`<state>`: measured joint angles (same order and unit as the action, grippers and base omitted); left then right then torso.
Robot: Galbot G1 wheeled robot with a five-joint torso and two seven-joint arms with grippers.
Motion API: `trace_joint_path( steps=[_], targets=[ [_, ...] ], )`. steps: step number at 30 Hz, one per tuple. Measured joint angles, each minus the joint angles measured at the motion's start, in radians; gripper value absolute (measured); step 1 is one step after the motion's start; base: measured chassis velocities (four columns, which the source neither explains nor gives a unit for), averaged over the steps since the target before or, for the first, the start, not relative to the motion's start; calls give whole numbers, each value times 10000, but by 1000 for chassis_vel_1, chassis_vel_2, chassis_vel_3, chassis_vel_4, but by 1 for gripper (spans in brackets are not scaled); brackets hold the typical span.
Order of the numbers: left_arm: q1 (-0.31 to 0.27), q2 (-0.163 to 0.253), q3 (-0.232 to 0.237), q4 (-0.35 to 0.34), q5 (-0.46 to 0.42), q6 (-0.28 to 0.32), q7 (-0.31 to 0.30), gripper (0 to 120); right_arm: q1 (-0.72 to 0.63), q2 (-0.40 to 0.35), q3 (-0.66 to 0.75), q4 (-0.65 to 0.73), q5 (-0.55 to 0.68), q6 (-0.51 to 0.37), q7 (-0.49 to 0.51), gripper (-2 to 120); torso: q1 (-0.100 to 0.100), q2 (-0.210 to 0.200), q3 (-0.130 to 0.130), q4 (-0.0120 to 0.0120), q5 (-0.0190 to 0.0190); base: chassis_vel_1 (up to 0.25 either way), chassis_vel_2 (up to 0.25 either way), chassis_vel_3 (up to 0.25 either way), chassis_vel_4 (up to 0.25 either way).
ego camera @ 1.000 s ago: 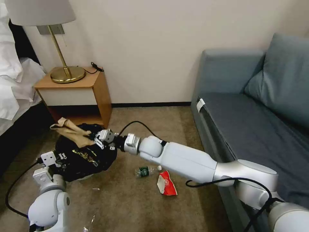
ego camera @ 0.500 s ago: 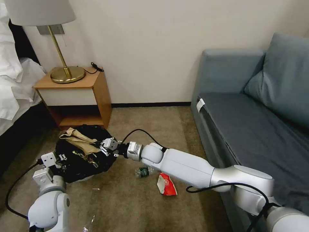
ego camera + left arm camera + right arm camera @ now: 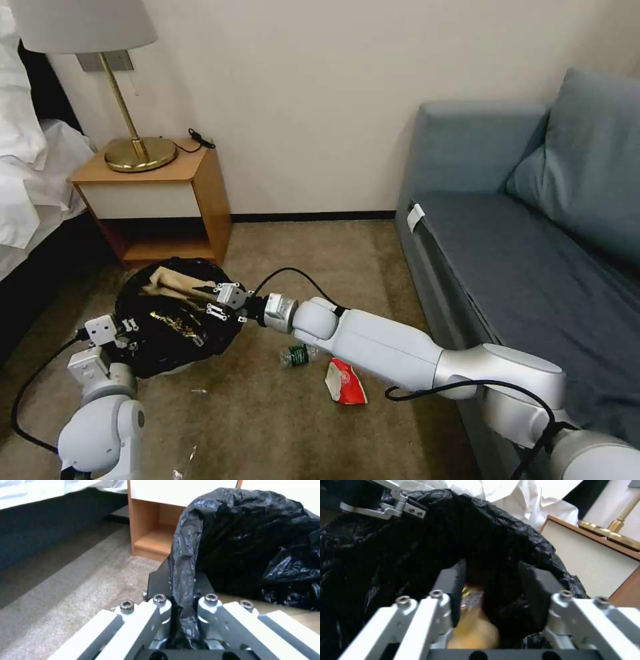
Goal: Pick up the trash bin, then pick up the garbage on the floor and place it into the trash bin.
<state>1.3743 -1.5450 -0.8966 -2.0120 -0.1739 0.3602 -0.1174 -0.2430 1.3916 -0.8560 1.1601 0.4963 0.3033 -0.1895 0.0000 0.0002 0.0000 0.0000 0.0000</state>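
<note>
Left hand point(image 3: 127, 328), lower left of the head view, is clamped on the trash bin's point(image 3: 167, 347) bag rim; right hand point(image 3: 215, 300) is spread over it, the paper bag point(image 3: 175, 280) released inside. Bottle point(image 3: 297, 355) and red packet point(image 3: 345, 382) are left on the floor at lower centre.

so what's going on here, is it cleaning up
Yes. The left pincer is shut on the bagged rim of the bin, holding it. The right pincer is open at the bin's mouth, and the tan paper bag is dropping into the bin. A bottle and a red packet lie on the carpet beside the right arm.
</note>
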Motion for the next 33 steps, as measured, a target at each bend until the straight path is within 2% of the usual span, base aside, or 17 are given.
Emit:
trace_joint_path(
  steps=[1,3,4,6,7,8,11,12,14,25,28,33],
  targets=[
    [4,0,0,0,0,0,-2,4,-3,-13,-2,24,11,-14,0,54,0,0,0,0,0,0,0,0,0],
    [4,0,0,-1,-1,0,-4,4,-2,-18,-4,31,19,-15,-2,57,0,-1,0,0,0,0,0,0,0],
    [0,3,-3,-10,-1,1,-7,4,16,-36,-7,55,36,-19,-12,64,0,-1,0,0,0,0,0,0,0],
    [-6,4,-6,-13,-3,4,-6,4,55,-55,-4,93,53,-30,-17,67,0,0,0,0,0,0,0,0,0],
    [-8,5,-8,-14,-4,5,-5,4,103,-72,30,146,70,-49,-17,74,0,0,0,0,0,0,0,0,0],
    [-8,5,-8,-14,-4,5,-5,4,103,-72,30,146,70,-49,-17,74,0,0,0,0,0,0,0,0,0],
    [-6,2,-9,-13,-4,6,-11,4,171,-76,198,198,67,-104,99,90,0,0,0,0,0,0,0,0,0],
    [-6,2,-9,-13,-4,6,-11,4,171,-76,198,198,67,-104,99,90,0,0,0,0,0,0,0,0,0],
    [14,2,-11,-12,-12,6,-11,4,238,-48,498,245,112,-299,197,98,0,0,0,0,0,0,0,0,0],
    [58,49,-72,45,-98,-29,-2,4,551,-236,1695,540,287,-942,511,100,0,0,0,1,1,0,0,0,0],
    [52,81,-98,52,-174,-39,10,4,568,-705,2163,443,6,-1068,235,100,0,-1,0,0,2,0,0,0,0],
    [77,122,-122,46,-234,-40,17,4,427,-1040,2306,17,-331,-1105,16,100,0,-1,1,-1,2,0,0,0,0]
  ],
)
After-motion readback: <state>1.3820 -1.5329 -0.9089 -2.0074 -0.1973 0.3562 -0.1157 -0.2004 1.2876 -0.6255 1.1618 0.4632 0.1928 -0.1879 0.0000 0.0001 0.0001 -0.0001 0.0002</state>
